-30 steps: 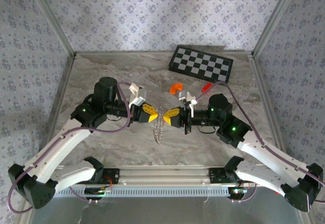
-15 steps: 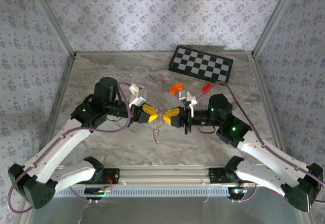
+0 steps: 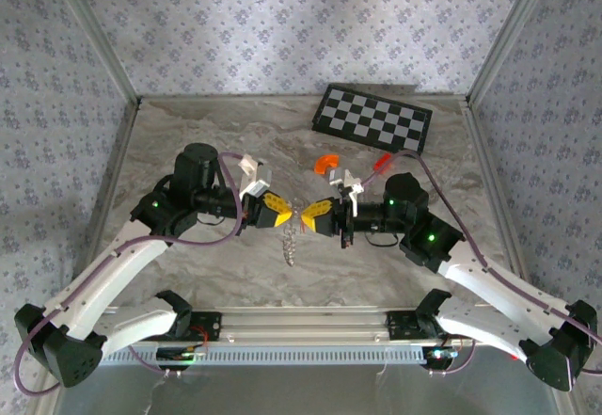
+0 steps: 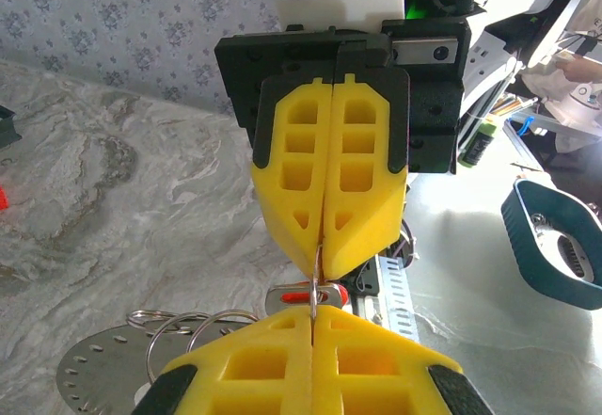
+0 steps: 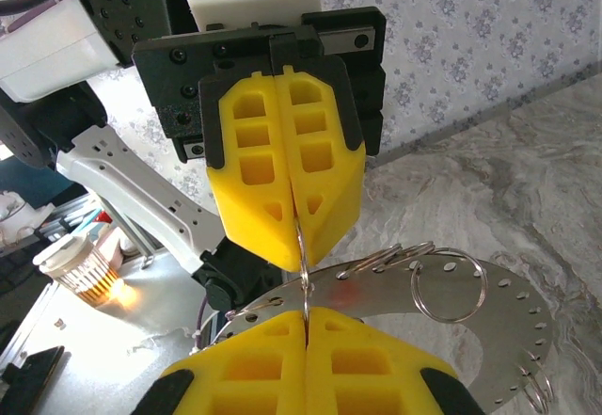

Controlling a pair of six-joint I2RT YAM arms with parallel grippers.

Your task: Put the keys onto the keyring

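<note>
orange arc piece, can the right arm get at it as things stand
Probably not yet. The orange arc piece lies uncovered on the table just beyond the right fingers, but they are shut on the keyring, which the left fingers also pinch; letting go comes first.

Robot arms: two. Yellow-fingered claws: two, left claw (image 3: 288, 212) and right claw (image 3: 306, 215), two fingers each.
Marbled grey tabletop (image 3: 207, 142): one.
Black-and-white checkered board (image 3: 373, 120): one.
Orange curved arc piece (image 3: 324, 163): one.
Red rectangular toy brick (image 3: 381, 162): one.
Thin silvery metal wire rings (image 3: 293, 244): several.
Tiny red-headed key with silvery metal part (image 4: 337, 295): one visible.
Perforated silvery metal plate (image 5: 499, 326): one.
</note>
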